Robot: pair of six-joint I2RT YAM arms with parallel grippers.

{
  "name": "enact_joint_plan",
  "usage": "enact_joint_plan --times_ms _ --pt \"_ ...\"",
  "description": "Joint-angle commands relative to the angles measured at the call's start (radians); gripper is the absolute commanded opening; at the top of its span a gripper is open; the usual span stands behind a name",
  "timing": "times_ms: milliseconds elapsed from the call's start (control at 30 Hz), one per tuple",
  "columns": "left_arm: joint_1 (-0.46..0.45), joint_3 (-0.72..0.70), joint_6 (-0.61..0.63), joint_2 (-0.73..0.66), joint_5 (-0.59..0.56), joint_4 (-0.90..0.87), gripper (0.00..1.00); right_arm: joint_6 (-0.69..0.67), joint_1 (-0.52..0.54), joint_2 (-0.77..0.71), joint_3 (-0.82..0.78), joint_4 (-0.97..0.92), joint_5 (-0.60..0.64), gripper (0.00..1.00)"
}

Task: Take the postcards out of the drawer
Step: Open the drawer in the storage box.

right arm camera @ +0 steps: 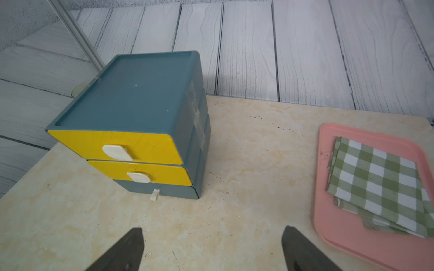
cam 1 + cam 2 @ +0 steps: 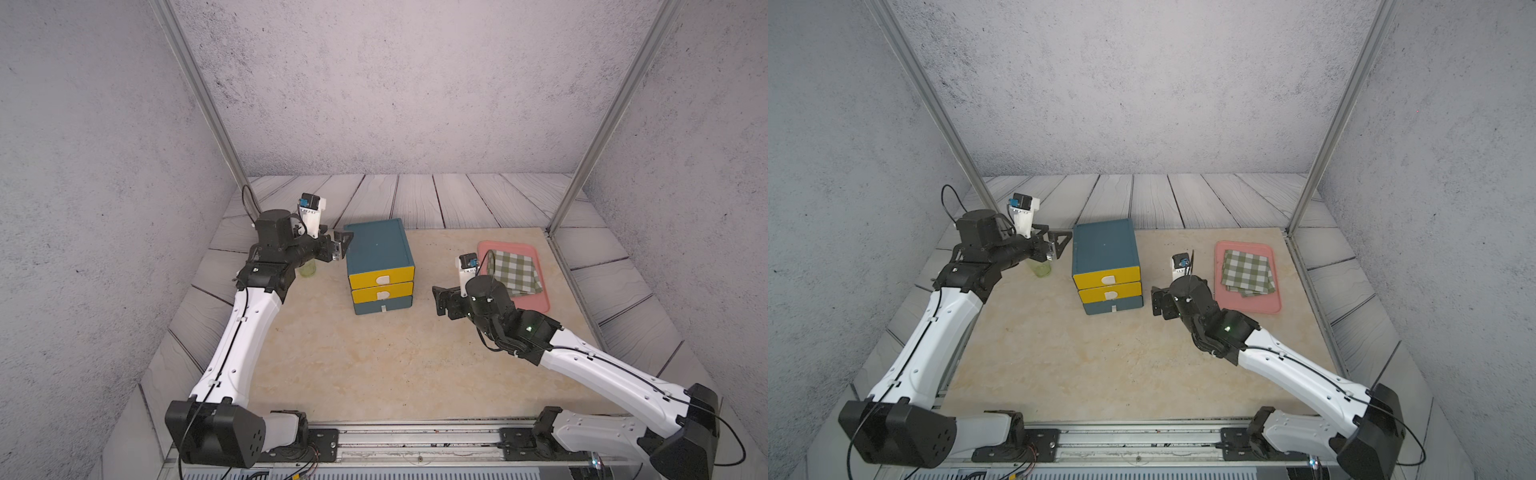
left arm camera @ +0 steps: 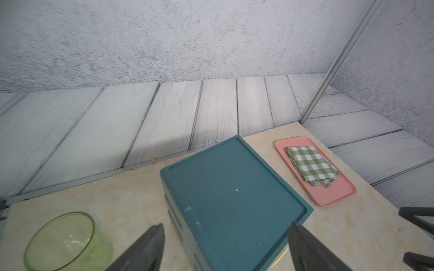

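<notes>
Claws are hovering wide open and empty, left claw point(image 2: 341, 246) beside the drawer unit point(image 2: 380, 249), right claw point(image 2: 438, 301) nearby, so an unbraced handle tug may be dragging it along.

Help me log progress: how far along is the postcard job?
Done: nothing; the drawer unit has all three drawers shut and no postcards show. In hand: nothing; left gripper and right gripper are open and empty near the unit. Left: open a drawer, lift out the cards.

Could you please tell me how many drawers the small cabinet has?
3, stacked in the teal cabinet: a yellow top drawer, a yellow middle drawer and a teal bottom drawer, all shut. None seems hidden.
</notes>
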Motion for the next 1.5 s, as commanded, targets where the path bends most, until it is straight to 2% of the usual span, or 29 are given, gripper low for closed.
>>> enact_joint_plan --times_ms 0,100,200,500,833,1200,1467 --pt "-0.030 0.069 -0.027 0.061 0.082 -0.003 0.89 0.054 0.058 0.087 0.064 -0.053 0.046 0.98" --pt "-0.044 0.114 -0.049 0.130 0.120 -0.002 0.89 0.049 0.104 0.159 0.116 -0.044 0.033 0.99" --pt "-0.055 0.149 -0.034 0.196 0.130 -0.031 0.89 0.059 0.150 0.222 0.175 -0.044 0.101 0.99" --pt "-0.069 0.216 -0.043 0.307 0.228 -0.067 0.79 0.093 0.200 0.413 0.338 -0.052 0.140 1.00" --pt "-0.087 0.220 -0.032 0.367 0.224 -0.089 0.78 0.084 0.197 0.562 0.517 -0.125 0.141 0.94" --pt "-0.092 0.154 -0.008 0.387 0.203 -0.097 0.77 0.101 0.147 0.649 0.577 -0.124 0.081 0.83" --pt "-0.092 0.136 -0.005 0.394 0.191 -0.101 0.77 0.108 0.111 0.686 0.589 -0.110 0.052 0.81"
